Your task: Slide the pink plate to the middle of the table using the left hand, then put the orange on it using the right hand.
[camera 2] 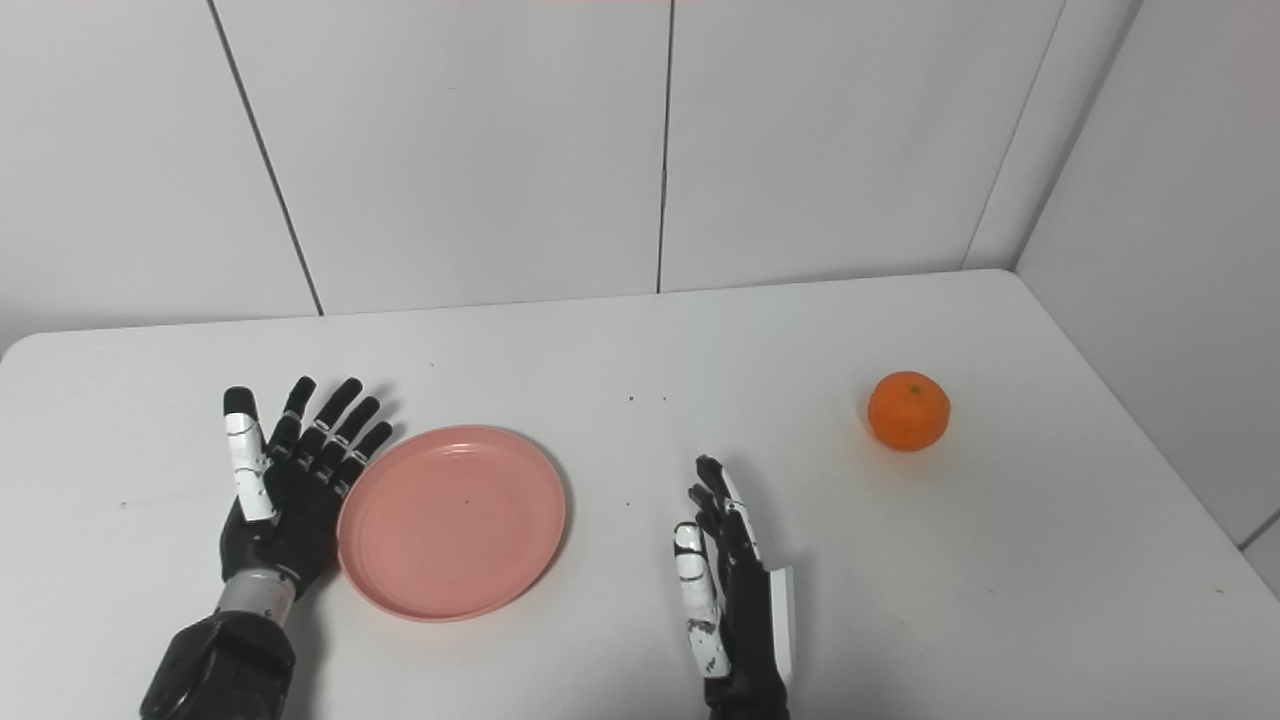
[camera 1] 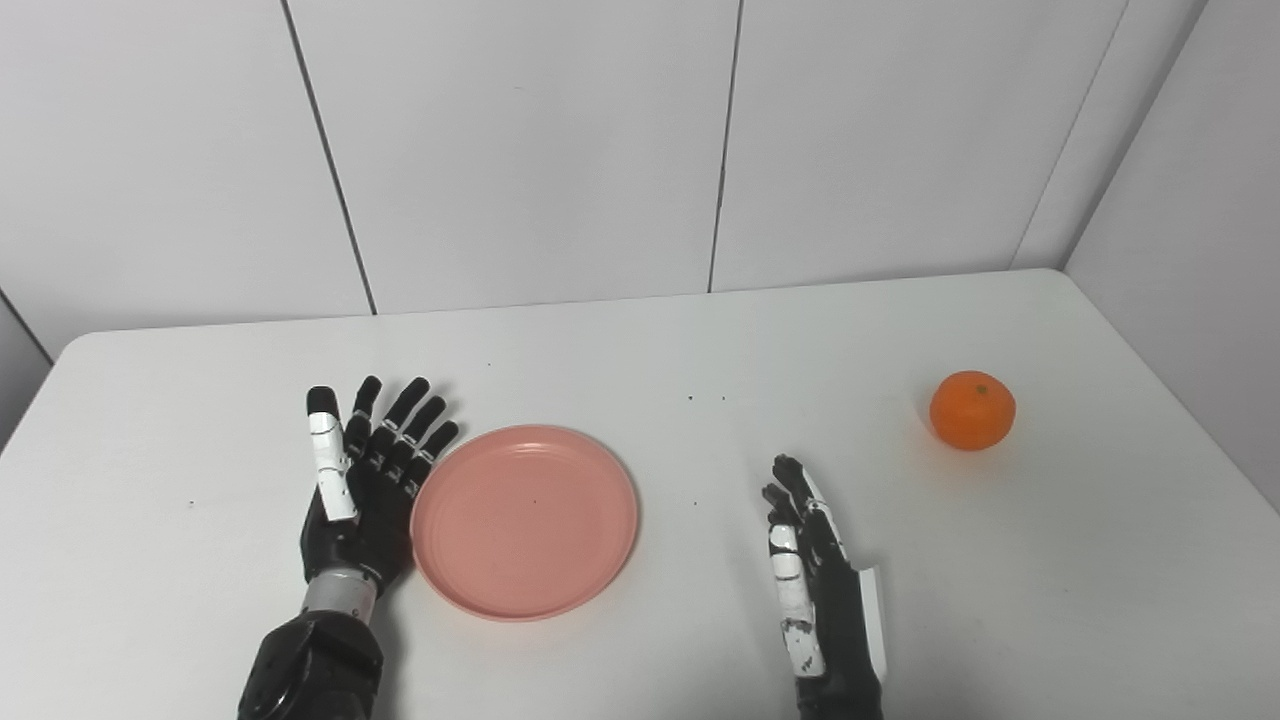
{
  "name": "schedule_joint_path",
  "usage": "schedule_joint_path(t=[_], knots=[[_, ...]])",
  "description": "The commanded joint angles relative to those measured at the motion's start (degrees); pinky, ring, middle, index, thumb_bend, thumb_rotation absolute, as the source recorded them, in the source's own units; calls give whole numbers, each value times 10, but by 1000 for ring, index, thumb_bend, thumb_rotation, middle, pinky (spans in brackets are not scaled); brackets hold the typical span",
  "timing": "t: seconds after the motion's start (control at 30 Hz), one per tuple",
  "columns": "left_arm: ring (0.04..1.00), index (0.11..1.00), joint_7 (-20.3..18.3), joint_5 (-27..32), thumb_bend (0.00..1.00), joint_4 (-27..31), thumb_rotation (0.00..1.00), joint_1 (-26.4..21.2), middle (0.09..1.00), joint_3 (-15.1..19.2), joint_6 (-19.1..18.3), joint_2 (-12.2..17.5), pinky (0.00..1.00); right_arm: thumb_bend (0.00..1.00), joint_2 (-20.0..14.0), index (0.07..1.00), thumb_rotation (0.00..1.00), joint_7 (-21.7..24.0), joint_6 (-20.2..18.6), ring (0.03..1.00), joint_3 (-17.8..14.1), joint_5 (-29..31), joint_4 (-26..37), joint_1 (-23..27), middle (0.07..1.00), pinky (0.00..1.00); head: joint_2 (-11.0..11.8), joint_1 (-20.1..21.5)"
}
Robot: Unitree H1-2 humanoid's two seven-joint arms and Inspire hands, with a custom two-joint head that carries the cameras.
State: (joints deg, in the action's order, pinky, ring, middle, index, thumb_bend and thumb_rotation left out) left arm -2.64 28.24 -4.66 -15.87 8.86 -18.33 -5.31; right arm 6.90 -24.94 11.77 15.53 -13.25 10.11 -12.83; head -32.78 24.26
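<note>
Fingers [camera 1: 400, 425] of the left hand [camera 1: 362, 490] are spread wide and straight, holding nothing, their inner edge right up against the left rim of the pink plate [camera 1: 524, 520]; whether they actually touch it I cannot quite tell. From that stance the job looks like a flat sideways push, and to my eye it would go best with the hand kept low and its edge pressed against the rim near the plate's widest point, so the plate slides straight rather than spinning off the fingertips. The plate lies flat, left of the table's centre, so the slide seems not yet finished. Across from it the right hand [camera 1: 820, 580] waits on edge, extended and empty, not closed on anything, just to the right of the plate's path and perhaps close enough to be worth watching. Beyond that hand the orange [camera 1: 972, 410] sits by itself, well apart from the plate and nearer the right edge of the table [camera 1: 700, 340] than the middle. Bare tabletop lies between plate and orange, and the near edge is out of view below both arms.
</note>
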Motion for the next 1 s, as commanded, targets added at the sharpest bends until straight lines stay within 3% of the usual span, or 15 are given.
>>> schedule_joint_path(t=[0.0,0.13,0.23,0.43,0.57,0.77,0.97], knots=[[849,1000,15,-9,755,-33,861,20,846,0,-28,-5,811,625,57,773,905,7,13,831,9,24,18,-31,838,831,2,-1],[848,1000,17,-13,748,-43,865,19,854,1,-23,-4,809,734,34,718,903,50,-55,822,8,82,64,-23,805,789,5,-2],[848,1000,16,-10,747,-44,860,19,847,4,-23,-5,818,795,15,703,887,72,-90,798,1,93,95,-16,774,767,7,0],[840,996,17,-14,747,-51,865,14,834,2,-17,-7,809,797,-35,640,870,119,-157,753,-42,72,158,8,708,717,9,-1],[849,998,12,-16,765,-55,852,15,846,-5,-12,-8,809,763,-61,626,842,141,-166,658,-85,35,186,32,650,603,10,-4],[841,990,13,-22,767,-56,837,19,837,-11,-9,-9,780,736,-114,593,824,175,-186,609,-133,-43,212,83,610,534,8,-8],[839,991,14,-21,755,-52,851,24,846,-11,-13,-6,780,771,-167,552,801,198,-199,608,-166,-103,225,132,626,549,9,-7]])
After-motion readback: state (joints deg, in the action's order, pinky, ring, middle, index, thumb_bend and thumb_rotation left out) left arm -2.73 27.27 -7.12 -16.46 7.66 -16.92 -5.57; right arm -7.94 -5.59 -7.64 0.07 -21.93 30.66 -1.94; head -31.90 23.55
